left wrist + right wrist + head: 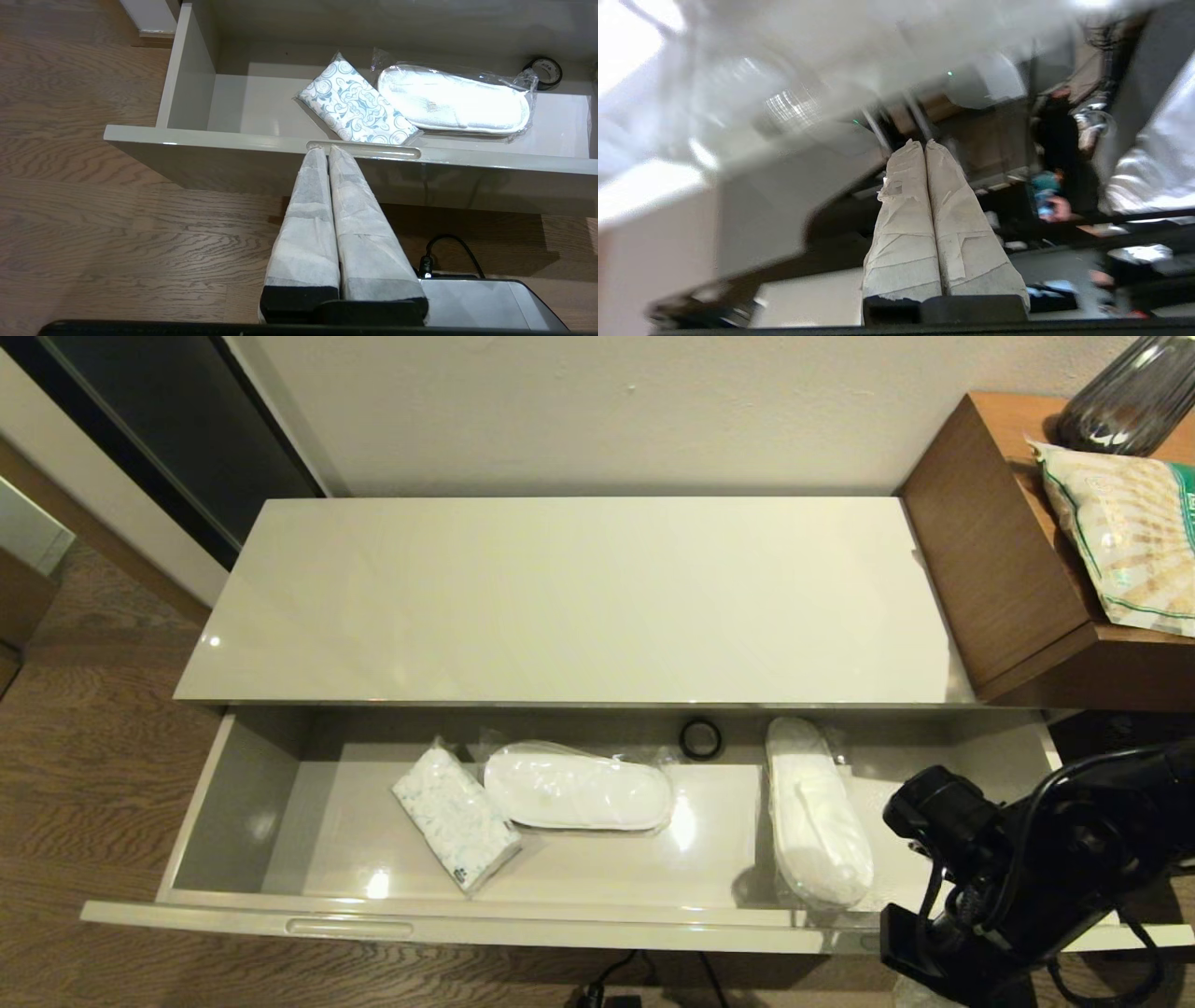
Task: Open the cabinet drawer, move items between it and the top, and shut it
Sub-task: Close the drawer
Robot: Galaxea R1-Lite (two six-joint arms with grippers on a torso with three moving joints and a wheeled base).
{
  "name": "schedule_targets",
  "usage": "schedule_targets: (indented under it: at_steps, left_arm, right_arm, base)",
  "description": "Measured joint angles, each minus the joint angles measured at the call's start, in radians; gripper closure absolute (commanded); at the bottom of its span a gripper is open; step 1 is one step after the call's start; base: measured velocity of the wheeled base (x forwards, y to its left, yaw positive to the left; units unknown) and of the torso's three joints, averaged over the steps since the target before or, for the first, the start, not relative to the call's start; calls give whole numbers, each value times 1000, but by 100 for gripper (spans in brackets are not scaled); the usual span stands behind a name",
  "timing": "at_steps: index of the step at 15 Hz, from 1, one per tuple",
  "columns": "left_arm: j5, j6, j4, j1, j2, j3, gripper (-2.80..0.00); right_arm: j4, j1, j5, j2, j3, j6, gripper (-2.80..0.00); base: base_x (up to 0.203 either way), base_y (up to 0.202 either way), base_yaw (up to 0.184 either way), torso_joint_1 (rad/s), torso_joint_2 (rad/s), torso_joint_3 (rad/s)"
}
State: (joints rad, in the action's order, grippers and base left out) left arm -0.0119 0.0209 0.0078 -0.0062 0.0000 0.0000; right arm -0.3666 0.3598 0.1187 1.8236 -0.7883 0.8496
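The cabinet drawer [233, 803] stands pulled fully out, so the opening is done. Nothing has gone up yet: the top [579, 602] lies bare, and both items are inside. One slipper pack [453, 100] lies beyond the left gripper [327, 149], past the front rim, with a patterned tissue pack [357, 105] touching its near end. The other slipper pack [817, 812] lies just ahead of the right arm [1027, 868], lengthwise front to back. A small black tape roll [700, 739] sits at the back wall between the two packs.

The left gripper has its fingers [308, 210] pressed together on nothing, tips at the oblong recess [364, 150] in the rim. The right gripper [924, 144] likewise has its padded fingers closed and empty, low at the drawer's front corner.

I'd judge the moving and the closing are all still to do. The drawer walls are shallow and the room above is open, though the overhanging edge of the top and the wooden side table [990, 551] crowd the far right.
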Motion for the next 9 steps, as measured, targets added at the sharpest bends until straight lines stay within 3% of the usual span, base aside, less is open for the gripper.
schedule_targets:
  at_steps: [4, 6, 9]
  left_arm:
    - [0, 0, 0, 0, 0, 0, 0]
    - [0, 0, -1, 0, 0, 0, 0]
    - [0, 0, 0, 0, 0, 0, 0]
  right_arm:
    - [117, -18, -38, 44, -17, 126, 0]
    - [163, -42, -129, 53, -49, 198, 0]
    - [315, -78, -258, 59, -101, 207, 0]
  base:
    - [0, 0, 0, 0, 0, 0]
    - [0, 0, 0, 0, 0, 0]
    - [0, 0, 0, 0, 0, 0]
